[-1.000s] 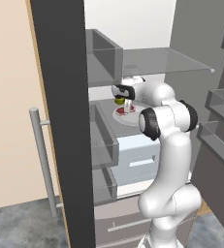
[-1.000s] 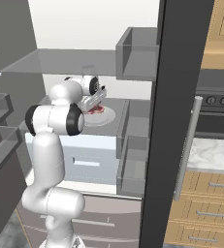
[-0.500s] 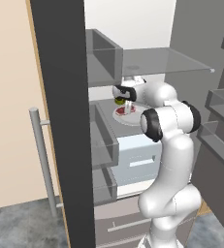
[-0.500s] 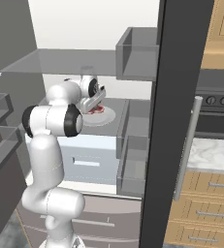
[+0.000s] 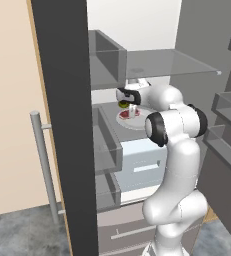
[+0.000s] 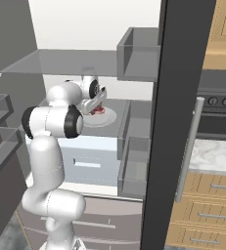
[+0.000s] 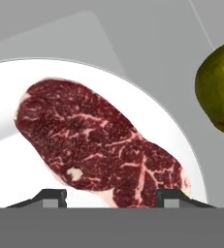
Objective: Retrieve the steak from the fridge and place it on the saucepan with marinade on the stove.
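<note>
Inside the fridge [image 5: 152,60], the pincer [image 7: 112,196] hovers low over the steak [image 7: 96,140] on its white plate [image 7: 7,169], jaws spread apart, grasping nothing; a green fruit [image 7: 219,87] sits just beside the plate.

In the hand view the plate [image 7: 16,160] runs off the left edge, and its lower part is cut off at the bottom. The green fruit [image 7: 220,87] is cut by the right edge. The steak [image 7: 94,140] loses its lowest edge between the finger tips [image 7: 53,196]. In the left base view the steak [image 5: 129,113] is small but visible, partly behind the end effector [image 5: 128,103]. The stove [image 6: 217,102] is mostly hidden by the fridge [image 6: 180,97] door.
</note>
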Available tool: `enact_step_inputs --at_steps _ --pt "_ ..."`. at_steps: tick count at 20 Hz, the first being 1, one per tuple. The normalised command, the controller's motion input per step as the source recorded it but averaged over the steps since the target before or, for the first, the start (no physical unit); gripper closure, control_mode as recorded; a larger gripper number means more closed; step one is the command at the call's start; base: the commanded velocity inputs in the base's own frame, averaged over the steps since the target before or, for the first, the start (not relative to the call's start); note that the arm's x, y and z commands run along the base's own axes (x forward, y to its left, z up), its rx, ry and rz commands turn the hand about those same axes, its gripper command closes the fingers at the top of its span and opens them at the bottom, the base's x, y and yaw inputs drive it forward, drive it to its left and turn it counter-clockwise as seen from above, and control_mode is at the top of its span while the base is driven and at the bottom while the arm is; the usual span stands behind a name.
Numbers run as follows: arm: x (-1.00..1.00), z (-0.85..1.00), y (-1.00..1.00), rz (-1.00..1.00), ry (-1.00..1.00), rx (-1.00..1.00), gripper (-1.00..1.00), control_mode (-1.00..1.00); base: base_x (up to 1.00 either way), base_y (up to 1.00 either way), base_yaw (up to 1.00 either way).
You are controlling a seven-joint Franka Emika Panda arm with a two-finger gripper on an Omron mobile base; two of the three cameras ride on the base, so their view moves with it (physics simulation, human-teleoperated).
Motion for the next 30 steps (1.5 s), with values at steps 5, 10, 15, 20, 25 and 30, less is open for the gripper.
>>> enact_step_inputs --at_steps 5,10,15,20,25,30 --pt "0.01 0.0 -0.12 0.0 0.0 0.0 -1.0 -1.0 0.0 0.0 0.0" --pt "0.19 0.0 0.0 0.0 0.0 0.0 -1.0 -1.0 0.0 0.0 0.0" --pt "0.32 -0.01 -0.01 0.0 0.0 0.0 -1.0 -1.0 0.0 0.0 0.0" --pt "0.18 -0.05 -0.16 0.0 0.02 0.0 -1.0 -1.0 0.0 0.0 0.0" --pt "0.0 -0.48 -0.16 0.0 0.09 -0.01 -1.0 -1.0 0.0 0.0 0.0" --pt "-0.01 -0.61 -0.05 0.01 0.04 -0.05 1.0 -1.0 0.0 0.0 0.0"
